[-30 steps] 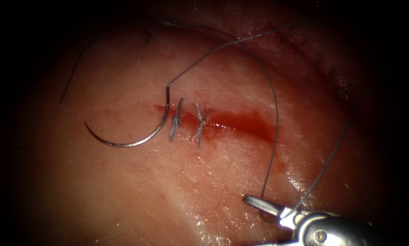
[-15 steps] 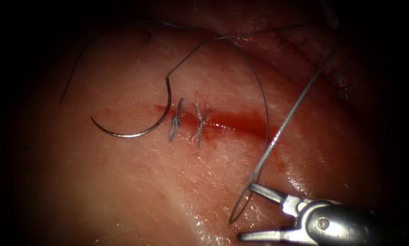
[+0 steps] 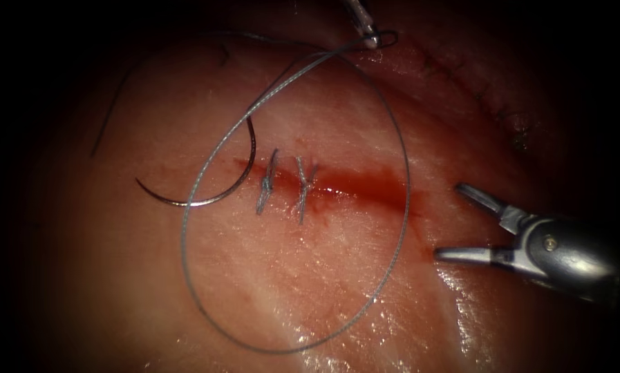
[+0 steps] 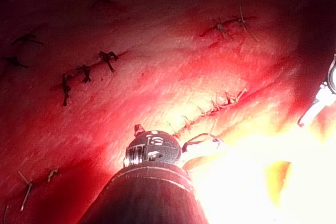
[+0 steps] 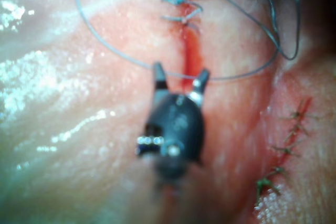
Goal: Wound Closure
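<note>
Your right tool (image 3: 446, 221) hangs right of the cut (image 3: 351, 185), jaws spread wide and empty. Your left tool (image 3: 365, 27) grips the thread (image 3: 392, 262) at the far edge. The needle (image 3: 213, 197) lies loose on the tissue (image 3: 310, 290), left of the stitches (image 3: 285, 183).

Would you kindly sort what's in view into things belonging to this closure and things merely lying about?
Job in hand:
right tool, open, empty
left tool, holding the thread
needle, free on the tissue
cut

Lying about:
older stitched line
cut thread end

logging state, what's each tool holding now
Left tool: shut on the thread.
Right tool: open, holding nothing.
Needle: free on the tissue.
</note>
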Available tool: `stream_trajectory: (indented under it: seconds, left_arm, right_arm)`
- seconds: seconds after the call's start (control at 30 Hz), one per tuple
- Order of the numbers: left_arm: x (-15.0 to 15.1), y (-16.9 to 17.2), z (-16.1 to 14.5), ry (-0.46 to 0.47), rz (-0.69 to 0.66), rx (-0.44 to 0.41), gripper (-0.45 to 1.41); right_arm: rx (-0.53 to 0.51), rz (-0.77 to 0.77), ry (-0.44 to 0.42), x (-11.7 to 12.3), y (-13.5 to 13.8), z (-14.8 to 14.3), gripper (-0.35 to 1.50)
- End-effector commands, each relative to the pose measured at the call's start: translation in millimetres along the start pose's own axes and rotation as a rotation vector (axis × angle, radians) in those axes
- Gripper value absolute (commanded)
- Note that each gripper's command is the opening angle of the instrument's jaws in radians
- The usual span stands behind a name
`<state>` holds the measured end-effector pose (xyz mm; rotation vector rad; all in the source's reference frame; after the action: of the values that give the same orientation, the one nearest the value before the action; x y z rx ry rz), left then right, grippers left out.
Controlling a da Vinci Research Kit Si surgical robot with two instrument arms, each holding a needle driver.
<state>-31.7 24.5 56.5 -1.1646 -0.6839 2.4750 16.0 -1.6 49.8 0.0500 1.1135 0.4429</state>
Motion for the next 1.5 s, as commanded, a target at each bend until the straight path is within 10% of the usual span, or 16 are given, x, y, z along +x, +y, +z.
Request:
stream_trajectory:
  seconds: [0.03,0.47,1.1,1.5]
  left_arm:
    - [-0.1,-0.2,0.8,0.000,0.003,-0.002,1.30]
    - [-4.6,4.7,-4.7,-0.048,0.029,0.045,1.35]
    - [-19.8,14.1,-7.8,-0.152,0.126,0.109,1.18]
    - [-19.5,15.8,-4.9,-0.161,0.211,0.076,0.41]
  right_arm:
    - [0.014,0.000,0.002,-0.3,-1.1,1.2,1.30]
    - [0.089,-0.067,-0.028,-0.6,-1.9,2.8,1.28]
    - [0.180,-0.121,-0.052,0.6,-2.7,3.3,1.25]
    - [0.167,-0.122,-0.028,0.6,-3.1,3.5,1.25]
